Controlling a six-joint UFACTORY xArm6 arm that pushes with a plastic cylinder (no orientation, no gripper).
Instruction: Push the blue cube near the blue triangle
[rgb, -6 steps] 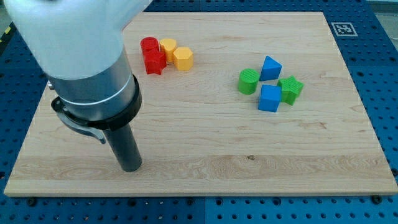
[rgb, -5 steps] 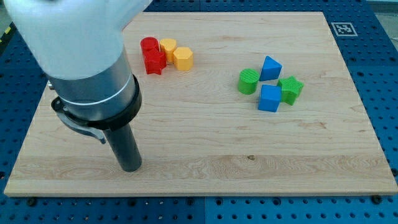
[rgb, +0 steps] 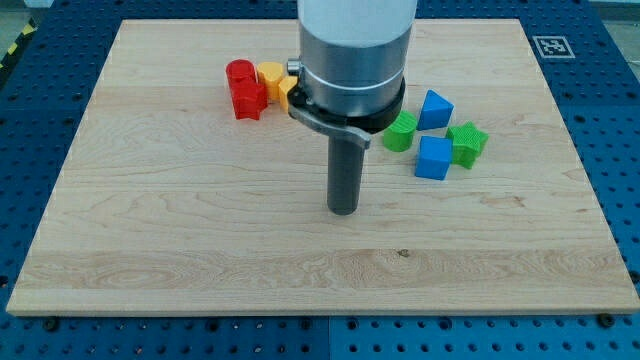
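Camera view shows the blue cube, a smooth-sided, squarish block, right of the tip and slightly above it, just below the blue triangle. Touching nothing, the tip rests on a pale wooden board over blue pegboard.

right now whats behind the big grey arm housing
Partly hidden behind it: an orange-yellow plastic block, only its left edge showing, and a green round block, mostly visible. Anything else behind the housing cannot be seen.
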